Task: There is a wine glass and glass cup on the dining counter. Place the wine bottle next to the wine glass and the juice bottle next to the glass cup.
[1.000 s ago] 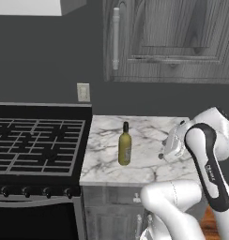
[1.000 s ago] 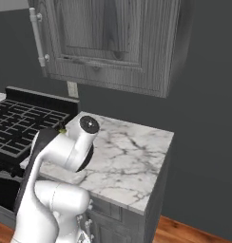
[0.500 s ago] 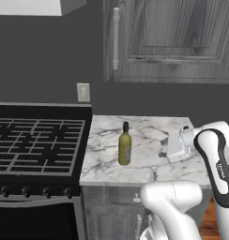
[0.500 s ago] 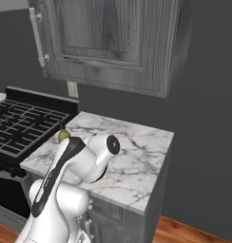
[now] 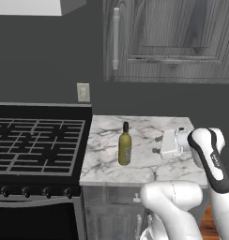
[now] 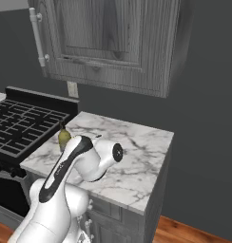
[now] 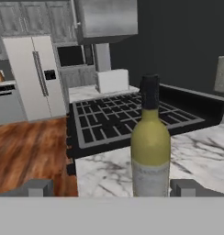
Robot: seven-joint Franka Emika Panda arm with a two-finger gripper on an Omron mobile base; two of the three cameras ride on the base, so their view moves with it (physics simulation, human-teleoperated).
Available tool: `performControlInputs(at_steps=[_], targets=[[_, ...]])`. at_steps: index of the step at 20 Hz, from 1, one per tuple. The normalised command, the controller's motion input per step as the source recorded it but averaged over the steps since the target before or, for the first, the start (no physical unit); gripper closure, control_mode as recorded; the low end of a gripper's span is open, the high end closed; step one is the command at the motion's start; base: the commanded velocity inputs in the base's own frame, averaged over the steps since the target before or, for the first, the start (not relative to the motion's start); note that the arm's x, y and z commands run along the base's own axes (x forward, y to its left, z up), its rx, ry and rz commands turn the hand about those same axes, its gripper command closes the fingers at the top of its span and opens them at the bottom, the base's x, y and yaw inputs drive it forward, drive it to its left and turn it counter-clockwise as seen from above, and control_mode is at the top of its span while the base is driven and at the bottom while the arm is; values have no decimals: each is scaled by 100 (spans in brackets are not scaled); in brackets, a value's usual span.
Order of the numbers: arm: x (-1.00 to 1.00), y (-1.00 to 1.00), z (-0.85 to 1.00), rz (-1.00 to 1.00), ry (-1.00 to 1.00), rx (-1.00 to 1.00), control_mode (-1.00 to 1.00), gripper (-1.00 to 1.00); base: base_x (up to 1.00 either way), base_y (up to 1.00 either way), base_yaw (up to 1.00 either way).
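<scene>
Marble, white with grey veins, tops the small cabinet surface (image 5: 144, 159) where the wine bottle (image 5: 125, 144) stands upright near the left edge, beside the black gas stove (image 5: 36, 145) with its grid of cast grates. The bottle is slim, olive-yellow glass with rounded shoulders, a narrow neck, a dark cap and a pale label low on its body. In the right base view just its upper part peeks out behind the arm's black-striped forearm.

The hand (image 5: 159, 145) is held level above the surface to the right of the bottle, pointing sideways at it and still apart from it; the forearm behind it bends down sharply through a dark-jointed elbow. In the hand view the bottle (image 7: 150, 142) stands centred between the two grey finger tips (image 7: 38, 187), which sit wide apart on either side of it, gripping nothing. The bottle's base is cut off there by the lower edge.

Above hangs a grey wood-grain wall cabinet (image 5: 172, 42) with a long pale handle, and a pale wall outlet (image 5: 83, 92) sits on the dark wall. The hand view also takes in a white refrigerator (image 7: 33, 78) and wooden floor (image 7: 26, 156), both blurry.
</scene>
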Motion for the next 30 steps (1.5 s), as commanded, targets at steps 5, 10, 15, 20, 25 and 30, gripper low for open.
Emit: performControlInputs(at_steps=[5,10,15,20,25,30], targets=[[40,6,-3,1,0,7,-100,-100,0,0,0],[33,7,-5,1,0,1,-100,-100,0,0,0],[31,5,-3,2,3,0,-100,-100,0,0,0],[22,11,-5,3,5,0,-100,-100,0,0,0],[16,21,-16,6,1,0,-100,-100,0,0,0],[3,17,-6,6,0,0,-100,-100,0,0,0]])
